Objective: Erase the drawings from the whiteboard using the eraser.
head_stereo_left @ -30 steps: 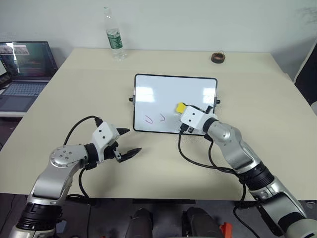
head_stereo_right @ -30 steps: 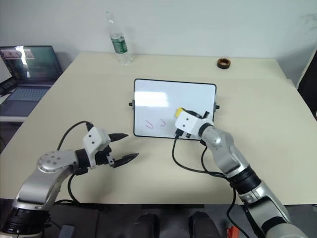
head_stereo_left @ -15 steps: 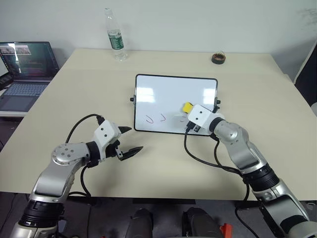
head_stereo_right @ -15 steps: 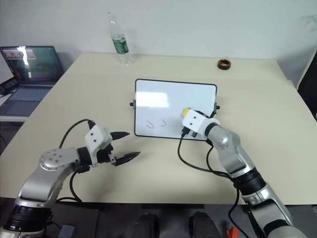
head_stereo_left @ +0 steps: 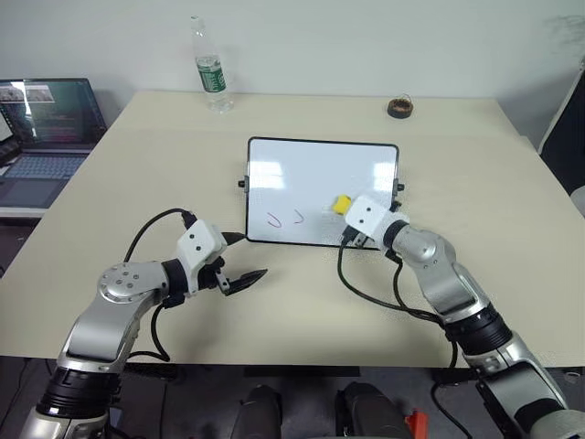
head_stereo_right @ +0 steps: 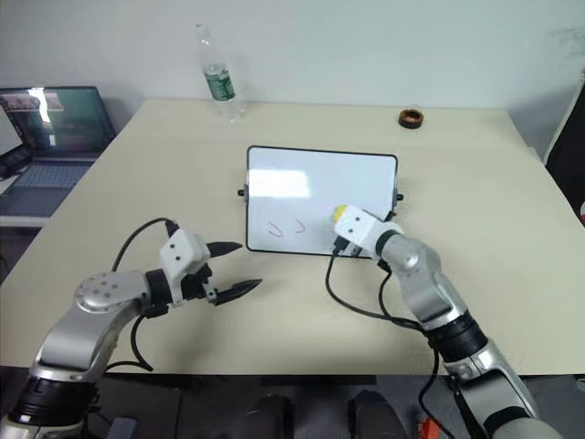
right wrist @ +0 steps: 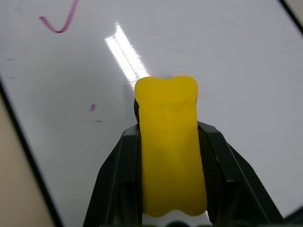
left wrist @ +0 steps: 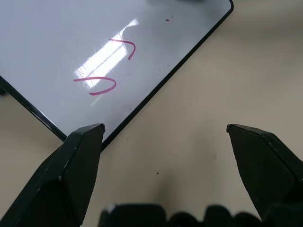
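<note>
My right gripper (right wrist: 170, 142) is clenched on the eraser (right wrist: 170, 151), a yellow block pinched between the two black fingers (right wrist: 118, 175) and sticking out past their tips. Just beyond the jaws lies the whiteboard (head_stereo_left: 322, 174), flat on the table (head_stereo_left: 137, 183), with the eraser over the board's near right part. Two red drawings (head_stereo_left: 285, 219) sit on the board's near left part, off to the side of the right jaws and apart from the eraser. My left gripper (head_stereo_left: 239, 259) is released, its fingers (left wrist: 78, 165) spread wide over bare table; the board's near corner and both hooks lie just ahead of them.
</note>
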